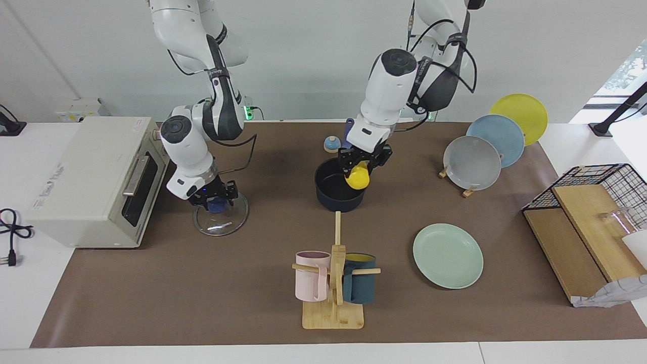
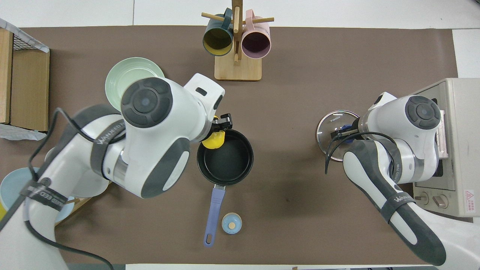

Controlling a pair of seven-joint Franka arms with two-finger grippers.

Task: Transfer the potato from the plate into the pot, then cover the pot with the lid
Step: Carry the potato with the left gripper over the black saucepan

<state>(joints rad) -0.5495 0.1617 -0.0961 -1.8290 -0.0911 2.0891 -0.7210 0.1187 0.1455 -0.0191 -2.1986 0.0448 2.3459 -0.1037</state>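
Observation:
My left gripper (image 1: 360,169) is shut on the yellow potato (image 1: 357,178) and holds it over the rim of the navy pot (image 1: 333,200), on the side toward the left arm's end; the potato also shows in the overhead view (image 2: 213,141) over the pot's edge (image 2: 228,161). The mint-green plate (image 1: 448,256) lies bare, farther from the robots than the pot, and is partly hidden by the left arm in the overhead view (image 2: 122,73). My right gripper (image 1: 214,198) is down on the blue knob of the glass lid (image 1: 221,220), which lies flat on the table in front of the toaster oven.
A small blue-topped bell dome (image 1: 331,144) sits beside the pot's handle (image 2: 213,210). A wooden mug rack (image 1: 333,283) stands farther out than the pot. A toaster oven (image 1: 96,177) is at the right arm's end; a plate rack (image 1: 485,146) and wire basket (image 1: 596,202) at the left arm's end.

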